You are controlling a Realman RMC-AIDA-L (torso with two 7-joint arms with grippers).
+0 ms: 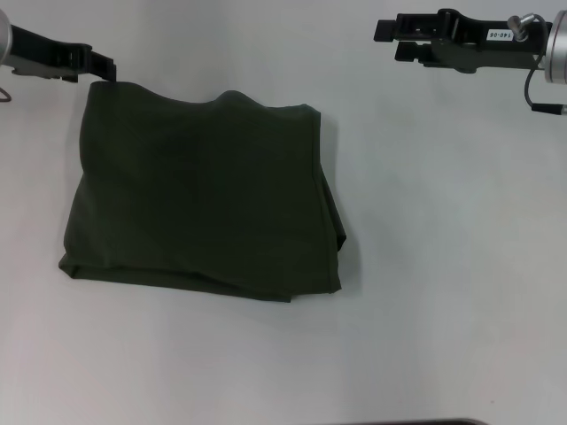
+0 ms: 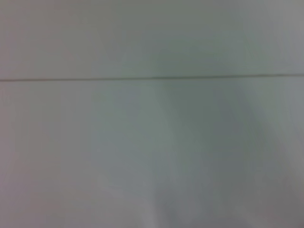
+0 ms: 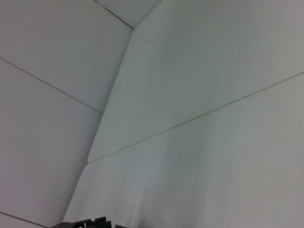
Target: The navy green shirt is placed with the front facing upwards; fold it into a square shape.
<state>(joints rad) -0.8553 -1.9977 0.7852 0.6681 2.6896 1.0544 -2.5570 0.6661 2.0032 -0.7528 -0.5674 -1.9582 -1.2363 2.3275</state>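
At the shirt (image 1: 202, 202) corner, left hand (image 1: 108, 71) touches cloth.

Even, diffuse light falls from overhead across the white table (image 1: 443, 266) in the head view, bright with no hard glare. The navy green shirt (image 1: 204, 204) reads very dark, its folds barely separable, and it throws only a thin soft shadow along its near and right edges. The corners of this view darken slightly. The left wrist view is wholly out of focus: a pale grey surface crossed by one thin dark line, with faint mottled shading below it. The right wrist view is sharper, showing flat white panels and crisp seams, unevenly lit and softly shadowed.
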